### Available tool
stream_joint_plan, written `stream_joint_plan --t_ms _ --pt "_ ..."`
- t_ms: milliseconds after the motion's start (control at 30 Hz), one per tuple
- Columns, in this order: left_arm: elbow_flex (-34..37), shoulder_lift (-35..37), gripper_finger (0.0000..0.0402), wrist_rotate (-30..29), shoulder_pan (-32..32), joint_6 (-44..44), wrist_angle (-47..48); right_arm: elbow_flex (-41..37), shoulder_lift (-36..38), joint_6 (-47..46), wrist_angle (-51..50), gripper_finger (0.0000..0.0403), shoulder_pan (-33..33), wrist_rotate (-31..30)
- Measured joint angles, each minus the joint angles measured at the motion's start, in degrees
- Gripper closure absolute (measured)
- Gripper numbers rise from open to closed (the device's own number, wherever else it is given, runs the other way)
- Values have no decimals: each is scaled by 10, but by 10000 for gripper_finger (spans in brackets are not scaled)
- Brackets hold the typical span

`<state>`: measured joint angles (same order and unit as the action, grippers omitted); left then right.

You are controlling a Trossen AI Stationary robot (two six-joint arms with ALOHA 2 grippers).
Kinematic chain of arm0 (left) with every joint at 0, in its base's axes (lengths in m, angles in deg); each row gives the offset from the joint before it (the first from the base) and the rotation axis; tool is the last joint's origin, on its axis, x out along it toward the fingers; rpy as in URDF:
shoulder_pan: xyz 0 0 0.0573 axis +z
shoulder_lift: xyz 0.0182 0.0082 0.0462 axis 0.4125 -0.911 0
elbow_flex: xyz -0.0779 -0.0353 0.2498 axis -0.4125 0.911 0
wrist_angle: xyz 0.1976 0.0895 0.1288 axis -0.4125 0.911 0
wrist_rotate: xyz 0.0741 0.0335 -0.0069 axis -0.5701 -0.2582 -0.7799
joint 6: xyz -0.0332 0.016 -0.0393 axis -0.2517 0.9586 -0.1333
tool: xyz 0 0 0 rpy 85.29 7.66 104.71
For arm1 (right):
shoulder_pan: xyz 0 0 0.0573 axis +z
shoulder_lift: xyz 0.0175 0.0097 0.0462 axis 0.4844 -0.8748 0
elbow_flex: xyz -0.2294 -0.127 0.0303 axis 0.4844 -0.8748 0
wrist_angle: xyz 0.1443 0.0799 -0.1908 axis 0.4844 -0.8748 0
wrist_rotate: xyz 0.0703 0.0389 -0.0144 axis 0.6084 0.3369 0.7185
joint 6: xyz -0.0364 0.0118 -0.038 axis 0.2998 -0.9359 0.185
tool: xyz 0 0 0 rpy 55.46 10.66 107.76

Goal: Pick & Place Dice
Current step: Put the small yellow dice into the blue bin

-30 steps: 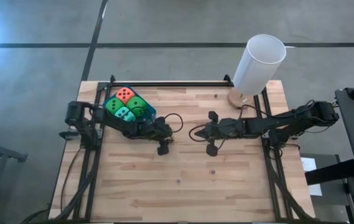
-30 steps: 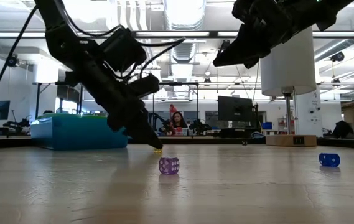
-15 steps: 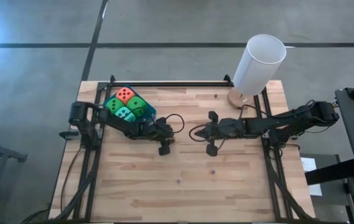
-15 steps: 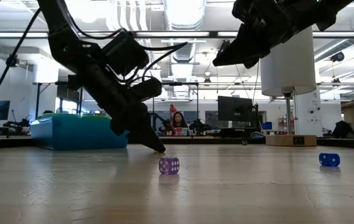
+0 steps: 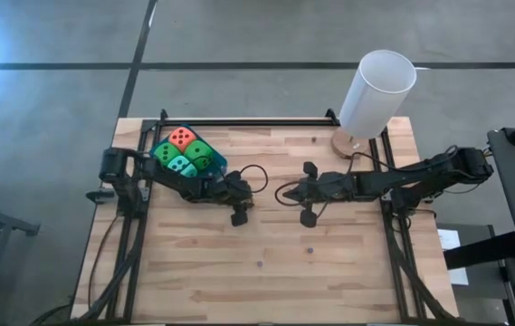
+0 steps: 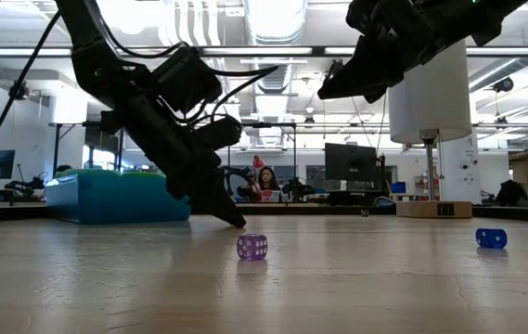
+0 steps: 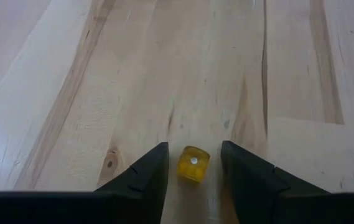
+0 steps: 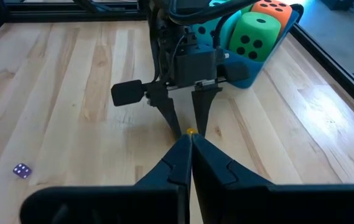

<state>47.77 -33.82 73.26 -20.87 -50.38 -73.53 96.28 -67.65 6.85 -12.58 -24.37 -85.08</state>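
Note:
Four soft dice lie in the blue tray [image 5: 222, 164] at the far left: one orange-red [image 5: 181, 138], two green [image 5: 201, 154], one teal [image 5: 180, 166]. My left gripper [image 7: 194, 147] slants down to the table's middle, open. Its fingertips stand on either side of a tiny yellow die [image 7: 193, 164] that rests on the wood, with a gap showing on both sides. My right gripper [image 8: 191, 142] is shut with nothing in it. It hangs above the table just right of the left one [image 8: 188, 127], pointing at it.
A small purple die [image 6: 251, 246] and a small blue die [image 6: 491, 237] lie on the wood nearer the front. A white cylinder on a wooden base [image 5: 376, 91] stands at the far right. A person [image 6: 265, 181] sits far off in the room.
My left gripper's fingertips have dipped slightly toward the table. The yellow die, which showed below them in the low view, is now hidden behind them.

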Motion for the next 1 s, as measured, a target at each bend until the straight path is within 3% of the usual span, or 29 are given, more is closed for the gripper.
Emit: stream_joint_plan --t_ms 400,1000 --pt "0 0 349 4 0 19 1 0 0 0 0 394 0 0" --pt "0 0 347 2 0 17 1 0 0 -2 0 394 0 0"
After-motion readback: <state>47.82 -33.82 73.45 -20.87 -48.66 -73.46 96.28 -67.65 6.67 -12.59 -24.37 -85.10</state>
